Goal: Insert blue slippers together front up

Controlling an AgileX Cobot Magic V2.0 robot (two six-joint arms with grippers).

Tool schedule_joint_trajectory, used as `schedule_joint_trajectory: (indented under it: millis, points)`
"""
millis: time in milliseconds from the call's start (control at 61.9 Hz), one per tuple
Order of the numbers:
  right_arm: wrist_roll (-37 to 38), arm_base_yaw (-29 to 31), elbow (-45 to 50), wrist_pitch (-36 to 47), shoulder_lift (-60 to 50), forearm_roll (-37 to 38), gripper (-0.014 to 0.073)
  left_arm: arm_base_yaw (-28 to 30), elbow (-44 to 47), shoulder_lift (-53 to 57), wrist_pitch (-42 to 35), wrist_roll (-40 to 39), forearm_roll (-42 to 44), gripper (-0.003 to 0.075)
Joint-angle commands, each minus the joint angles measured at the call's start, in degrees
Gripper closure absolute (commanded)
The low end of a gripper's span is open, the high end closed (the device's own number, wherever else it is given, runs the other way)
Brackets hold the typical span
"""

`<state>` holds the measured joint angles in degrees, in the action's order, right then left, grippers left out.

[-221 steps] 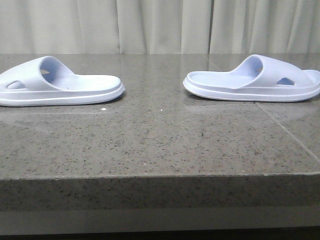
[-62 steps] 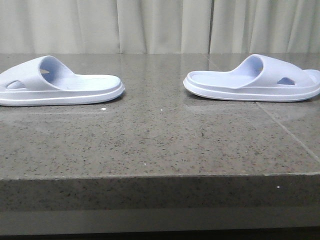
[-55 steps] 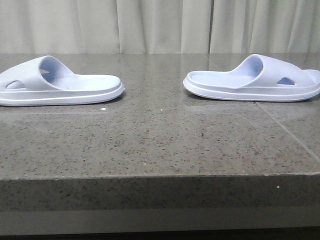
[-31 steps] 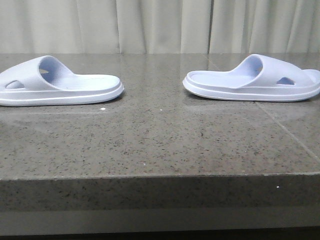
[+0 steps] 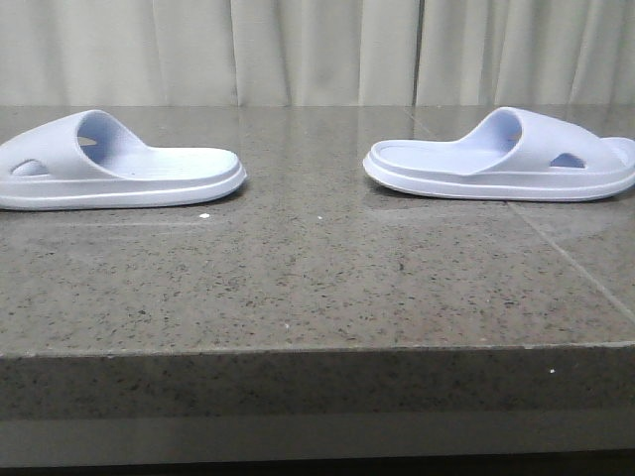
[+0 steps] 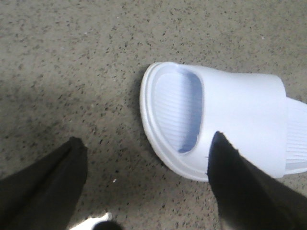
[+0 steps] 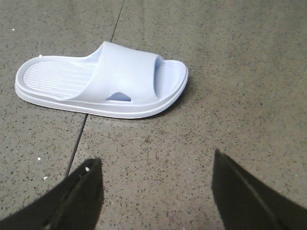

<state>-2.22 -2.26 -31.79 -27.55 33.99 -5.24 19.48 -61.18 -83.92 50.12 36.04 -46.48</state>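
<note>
Blue slippers are laid apart on the counter (image 5: 317, 288): left slipper (image 6: 225, 129) under the open, empty left claw (image 6: 144, 153); right slipper (image 7: 103, 81) ahead of the open, empty right claw (image 7: 156, 184).

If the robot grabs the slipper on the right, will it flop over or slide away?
The right slipper probably won't flop much: its thick sole and arched strap hold their shape unaided. It looks like moulded foam, so likely light. Lying flat on the shiny stone table, it shouldn't tip, but a push might make it slide. The right gripper is open, not touching it.
</note>
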Motion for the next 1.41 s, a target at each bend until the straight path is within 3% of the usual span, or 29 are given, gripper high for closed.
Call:
schedule_joint_trajectory:
  millis: [0,356,889,1018,1277,1390]
  points:
    - [-0.34,0.27,-1.97,4.71,0.49,0.37,0.0086,-0.16,-3.41,-1.32,-0.2,1.35,-5.66,0.0301]
    - [-0.34,0.27,-1.97,4.77,0.49,0.37,0.0086,-0.65,-8.07,-9.4,0.18,1.35,-6.53,0.0321]
    - [-0.34,0.27,-1.97,4.28,0.49,0.37,0.0086,-8.01,-8.19,-14.56,1.54,1.35,-6.09,0.0327]
    - [-0.34,0.27,-1.97,4.28,0.49,0.37,0.0086,-8.45,-8.19,-14.56,1.54,1.35,-6.04,0.0421]
    - [-0.34,0.27,-1.97,4.34,0.49,0.37,0.0086,-8.45,-8.19,-14.56,0.6,1.35,-7.37,0.0717]
    - [-0.34,0.27,-1.97,4.45,0.49,0.37,0.0086,-8.45,-8.19,-14.06,0.73,2.43,-10.59,0.0741]
